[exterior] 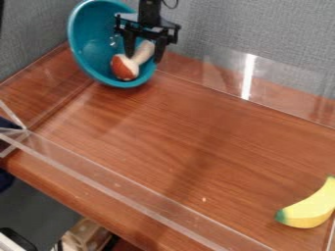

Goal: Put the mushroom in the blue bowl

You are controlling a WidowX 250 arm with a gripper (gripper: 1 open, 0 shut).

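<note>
The blue bowl stands tipped on its side at the back left, its opening facing the camera. Inside it, against the lower wall, is the mushroom, red-orange cap down and left, cream stem pointing up to the right. My gripper reaches down from above into the bowl's mouth. Its black fingers stand on either side of the stem and are shut on it. The stem's upper part is partly hidden by the fingers.
A yellow banana lies at the front right corner. Clear acrylic walls ring the wooden table, with a low rail along the front. A grey wall stands behind the bowl.
</note>
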